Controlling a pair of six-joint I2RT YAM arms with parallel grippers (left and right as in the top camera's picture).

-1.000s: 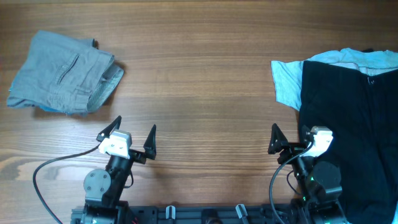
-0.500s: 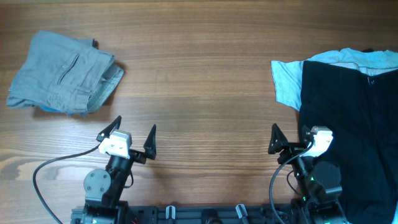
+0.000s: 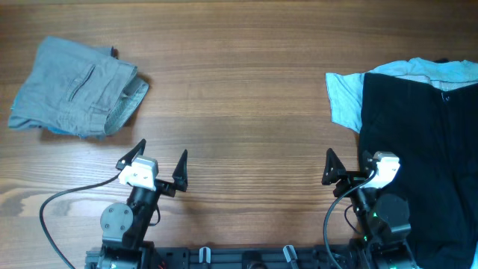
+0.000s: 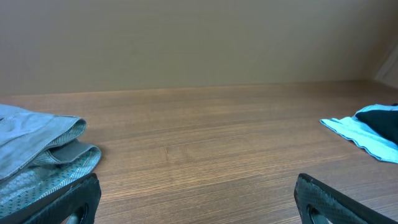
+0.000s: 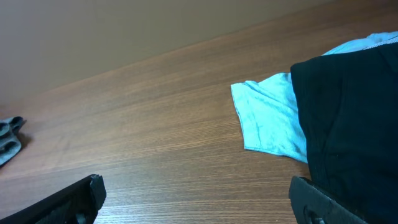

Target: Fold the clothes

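Note:
Black shorts lie spread at the right edge of the table, on top of a light blue T-shirt. Both also show in the right wrist view: the black shorts and the T-shirt. Grey pocketed shorts lie folded at the far left and show in the left wrist view. My left gripper is open and empty near the front edge. My right gripper is open and empty, its right finger next to the black shorts' left edge.
The wooden table runs between the two piles. The arm bases and a black cable sit along the front edge.

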